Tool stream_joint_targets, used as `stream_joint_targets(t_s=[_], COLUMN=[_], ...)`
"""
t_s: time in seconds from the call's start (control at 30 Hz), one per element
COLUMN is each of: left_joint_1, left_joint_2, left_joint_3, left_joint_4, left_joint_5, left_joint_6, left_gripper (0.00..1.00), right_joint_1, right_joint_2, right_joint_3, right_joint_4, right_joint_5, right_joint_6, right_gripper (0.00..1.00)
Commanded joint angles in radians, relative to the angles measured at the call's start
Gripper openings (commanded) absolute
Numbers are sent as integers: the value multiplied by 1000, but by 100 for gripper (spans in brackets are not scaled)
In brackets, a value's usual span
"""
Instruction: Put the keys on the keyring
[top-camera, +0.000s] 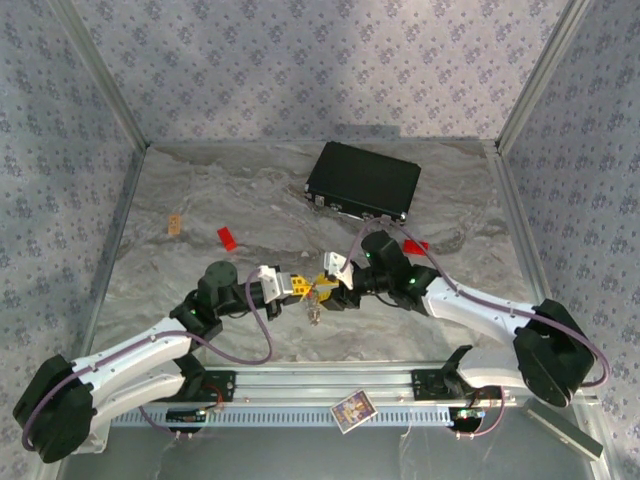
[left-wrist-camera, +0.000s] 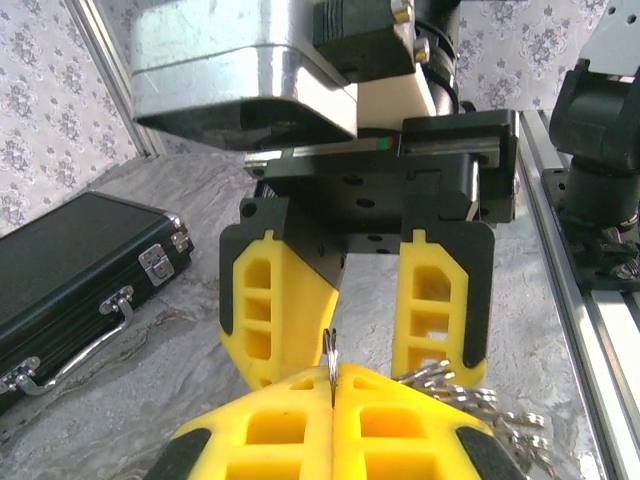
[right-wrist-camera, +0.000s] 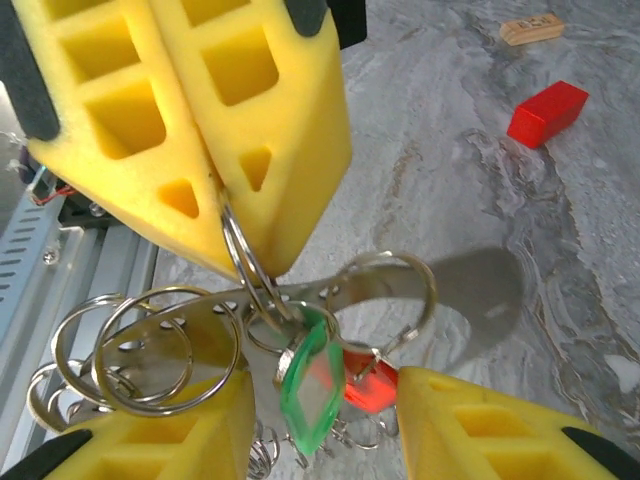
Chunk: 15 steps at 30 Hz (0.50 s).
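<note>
Green key (right-wrist-camera: 305, 385) and red key (right-wrist-camera: 372, 392) are dangled at the keyring (right-wrist-camera: 243, 262), above the table's (top-camera: 420, 330) near half. It is pinched by the left gripper (left-wrist-camera: 332, 400); the right gripper (left-wrist-camera: 348, 345) is spread open. A handover seems underway; a regrasp is needed.

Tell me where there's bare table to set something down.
Bare marble: left of the black case, behind the wooden tab and red block; also the strip along the near rail. Crowded at centre, where the left end effector and right end effector meet at the keyring.
</note>
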<state>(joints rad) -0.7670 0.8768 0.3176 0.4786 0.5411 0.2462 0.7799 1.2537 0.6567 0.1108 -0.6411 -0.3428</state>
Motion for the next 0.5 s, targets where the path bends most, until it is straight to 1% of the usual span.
stream_joint_targets(t_s=[0.0,0.1,0.23,0.37,0.47], left_joint_1=[-2,-2,-1,-1,-2], left_joint_2=[-16,-15,-17,-28,-35], left_joint_3=[3,3,8,14,23], left_joint_4=[100,117,113,78,40], left_joint_5=[14,14,10,-1,-9], left_joint_6=[-24,-32,-33,-22,-4], left_gripper=[0,0,0,0,0], right_joint_1=[9,13,13,11,7], right_joint_2=[10,19,29,-3,-39], right_joint_3=[-17,-18,-9,8,27], right_joint_4=[74,102,92,19,-57], right_joint_5=[-59,-56,-31,21,70], right_joint_6=[35,46,39,1,-37], right_gripper=[42,39,25,12,8])
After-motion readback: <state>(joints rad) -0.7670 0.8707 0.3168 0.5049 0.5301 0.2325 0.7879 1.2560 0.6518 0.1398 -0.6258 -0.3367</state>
